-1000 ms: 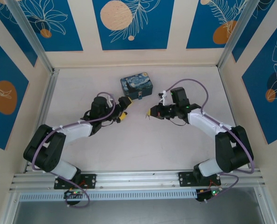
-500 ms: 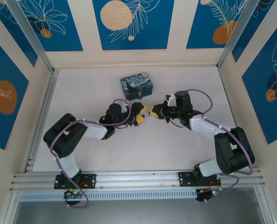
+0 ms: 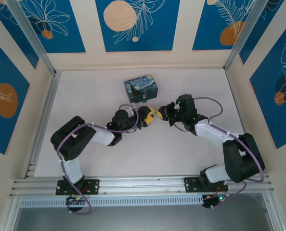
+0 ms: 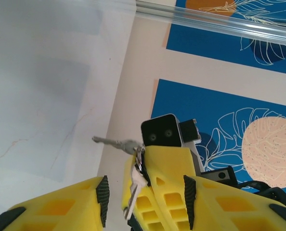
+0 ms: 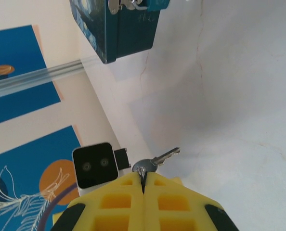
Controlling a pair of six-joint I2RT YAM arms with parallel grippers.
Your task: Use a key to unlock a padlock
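Now left gripper, half-open, has reached right gripper clenching the key.

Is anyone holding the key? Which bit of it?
Yes. The right end effector pinches the key by its round head end. The toothed blade sticks out free beyond the fingertips.
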